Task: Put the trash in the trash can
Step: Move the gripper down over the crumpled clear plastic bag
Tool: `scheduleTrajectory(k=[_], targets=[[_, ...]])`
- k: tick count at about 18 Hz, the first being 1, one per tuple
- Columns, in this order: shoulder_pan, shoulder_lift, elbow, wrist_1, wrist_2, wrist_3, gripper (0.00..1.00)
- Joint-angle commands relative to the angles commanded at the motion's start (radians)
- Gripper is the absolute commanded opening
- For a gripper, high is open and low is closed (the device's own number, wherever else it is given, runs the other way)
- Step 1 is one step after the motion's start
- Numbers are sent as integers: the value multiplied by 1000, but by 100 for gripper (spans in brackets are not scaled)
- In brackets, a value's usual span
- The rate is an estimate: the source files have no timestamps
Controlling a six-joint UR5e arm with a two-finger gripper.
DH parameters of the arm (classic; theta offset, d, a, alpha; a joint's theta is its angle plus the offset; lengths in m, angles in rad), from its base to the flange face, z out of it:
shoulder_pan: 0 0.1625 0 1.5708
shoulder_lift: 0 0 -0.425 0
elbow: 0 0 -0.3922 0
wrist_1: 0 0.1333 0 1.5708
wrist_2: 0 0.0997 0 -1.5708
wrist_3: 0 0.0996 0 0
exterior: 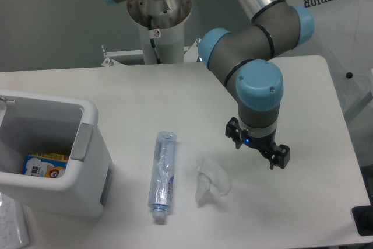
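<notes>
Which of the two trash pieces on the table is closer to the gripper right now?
The crumpled clear wrapper. It lies just beside the gripper; the flattened bottle lies farther off, toward the trash can.

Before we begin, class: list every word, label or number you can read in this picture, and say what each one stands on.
"SUPERIOR": dark capitals on the white sheet at the top right corner, behind the table.
Label on the flattened bottle: blue-purple print, too blurred to read.
Colourful packet inside the trash can: printing shows, but too small to read.
Nothing readable on the crumpled wrapper or the gripper.
</notes>
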Motion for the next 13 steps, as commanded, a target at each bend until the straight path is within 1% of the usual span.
scheduleTrajectory(k=[4, 5, 6, 8, 10, 11, 12, 13], targets=[[-6, 0, -5, 2, -8, -2, 100], [-12, 0, -17, 17, -9, -2, 100], [-14, 0, -40, 53, -14, -3, 100], [-14, 2, -96, 157, -17, -33, 100], [-14, 2, -147, 253, -31, -141, 100], [-14, 2, -164, 290, -47, -203, 100], [-14, 0, -175, 313, -58, -250, 100], [-15, -3, -175, 314, -58, -282, 100]])
